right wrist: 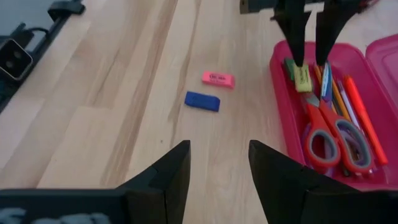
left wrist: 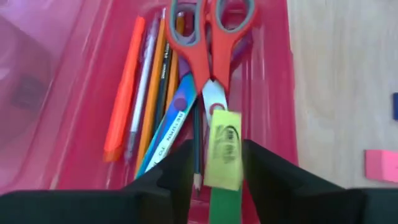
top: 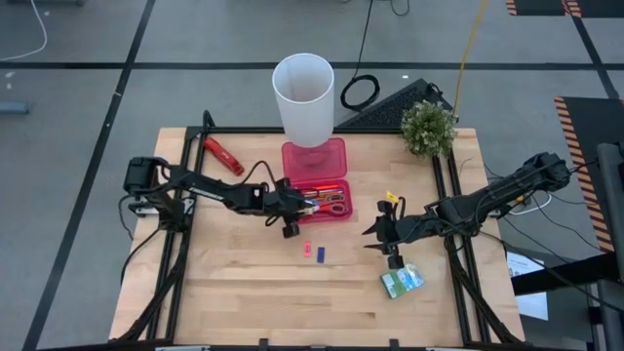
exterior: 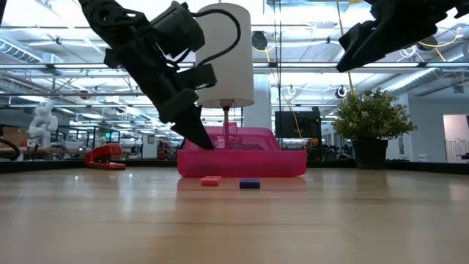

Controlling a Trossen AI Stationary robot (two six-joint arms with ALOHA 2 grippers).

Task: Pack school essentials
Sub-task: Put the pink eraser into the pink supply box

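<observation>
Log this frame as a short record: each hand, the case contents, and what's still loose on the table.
left hand: over the pink case, releasing a green eraser
right hand: open, empty, above bare table
in case: red scissors, pens and pencils
loose: pink eraser, blue eraser, green-white packet

Grey floor, black floor lines, bright ceiling lights, glass partitions

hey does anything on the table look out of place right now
Yes. A pink eraser and a blue eraser lie loose on the wood in front of the pink case, and a green-white packet sits apart beneath the right pincer.
</observation>
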